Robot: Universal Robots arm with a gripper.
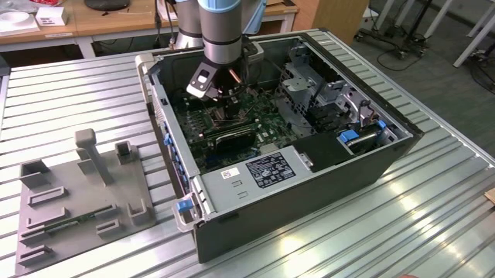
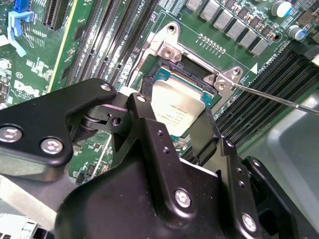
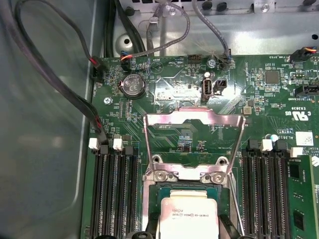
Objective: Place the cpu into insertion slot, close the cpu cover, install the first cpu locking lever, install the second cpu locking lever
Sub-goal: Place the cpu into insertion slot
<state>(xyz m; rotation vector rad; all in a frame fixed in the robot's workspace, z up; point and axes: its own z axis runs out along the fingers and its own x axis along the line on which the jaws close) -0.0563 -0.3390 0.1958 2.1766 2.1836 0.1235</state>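
Observation:
In both wrist views my gripper (image 2: 175, 122) is shut on the cpu (image 2: 177, 104), one black finger (image 2: 144, 124) on each side of its silver-grey top. The cpu (image 3: 188, 216) hangs right over the insertion slot (image 2: 198, 83), at or just above its dark frame; I cannot tell whether it touches. The cpu cover (image 3: 194, 118), a thin silver frame, stands swung open behind the slot (image 3: 164, 191). A thin locking lever (image 2: 279, 98) juts out free beside the socket. In the exterior view the gripper (image 1: 220, 95) reaches down into the open computer case (image 1: 309, 191).
Long black memory slots (image 3: 112, 194) flank the socket on both sides. Cables (image 3: 89, 107) run along the case wall, and a coin battery (image 3: 132, 85) sits behind the cover. A grey fixture plate (image 1: 77, 202) lies on the slatted table at the exterior view's left.

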